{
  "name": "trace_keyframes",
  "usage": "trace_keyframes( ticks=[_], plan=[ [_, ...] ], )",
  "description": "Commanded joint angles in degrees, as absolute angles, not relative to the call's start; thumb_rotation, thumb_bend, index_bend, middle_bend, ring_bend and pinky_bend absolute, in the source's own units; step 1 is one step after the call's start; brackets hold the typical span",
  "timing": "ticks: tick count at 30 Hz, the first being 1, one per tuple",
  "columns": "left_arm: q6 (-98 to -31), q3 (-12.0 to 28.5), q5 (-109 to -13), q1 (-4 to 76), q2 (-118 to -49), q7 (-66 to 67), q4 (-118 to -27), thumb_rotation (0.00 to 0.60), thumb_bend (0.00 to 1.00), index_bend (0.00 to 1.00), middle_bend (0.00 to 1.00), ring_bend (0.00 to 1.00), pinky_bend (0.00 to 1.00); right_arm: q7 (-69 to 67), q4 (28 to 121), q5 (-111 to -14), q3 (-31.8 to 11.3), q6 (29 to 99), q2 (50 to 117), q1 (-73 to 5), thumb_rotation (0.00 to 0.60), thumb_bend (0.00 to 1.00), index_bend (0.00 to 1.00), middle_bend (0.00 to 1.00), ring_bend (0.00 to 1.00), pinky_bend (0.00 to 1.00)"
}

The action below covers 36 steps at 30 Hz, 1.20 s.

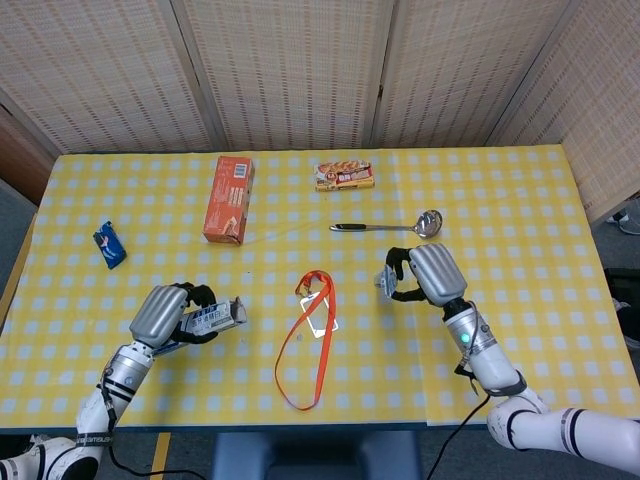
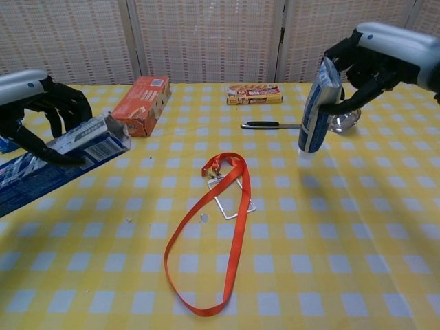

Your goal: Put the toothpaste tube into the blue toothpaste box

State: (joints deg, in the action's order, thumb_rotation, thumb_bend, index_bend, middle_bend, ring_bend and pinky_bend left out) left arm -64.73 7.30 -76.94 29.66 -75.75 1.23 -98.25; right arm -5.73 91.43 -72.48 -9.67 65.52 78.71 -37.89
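Over checked cloth (image 2: 289, 275), fingers clasp toothpaste tube (image 2: 315, 110) and blue box (image 2: 62, 155), lettering apparently illegible.

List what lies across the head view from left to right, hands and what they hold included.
Small blue packet → left hand gripping the blue toothpaste box → orange carton → orange lanyard with clear badge holder → right hand holding the toothpaste tube.
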Motion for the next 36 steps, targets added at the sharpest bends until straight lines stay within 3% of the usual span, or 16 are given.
trace_keyframes(
  ticks=[1, 10, 17, 36],
  plan=[
    [-64.73, 7.57, -76.31, 29.75, -75.77, 1.96, -98.97, 0.600, 0.18, 0.53, 0.68, 0.50, 0.52, -23.70, 96.88, -79.84, -12.92, 67.94, 73.23, -34.66, 0.600, 0.51, 0.74, 0.70, 0.88, 0.92],
    [-63.33, 8.45, -74.40, 30.42, -75.23, 1.35, -102.17, 0.600, 0.18, 0.53, 0.68, 0.50, 0.52, -50.91, 100.62, -83.19, -15.21, 66.13, 74.04, -35.52, 0.600, 0.51, 0.74, 0.70, 0.88, 0.92],
    [-62.35, 9.29, -73.06, 31.43, -75.84, 1.64, -104.00, 0.600, 0.18, 0.53, 0.68, 0.50, 0.52, -63.52, 100.55, -82.56, -16.61, 63.32, 77.29, -37.70, 0.600, 0.51, 0.74, 0.70, 0.87, 0.92],
    [-63.31, 11.36, -70.99, 31.95, -77.04, -0.73, -107.09, 0.600, 0.18, 0.53, 0.68, 0.50, 0.52, -70.83, 95.35, -80.82, -19.41, 58.84, 84.19, -42.87, 0.600, 0.51, 0.74, 0.70, 0.87, 0.92]
  ],
)
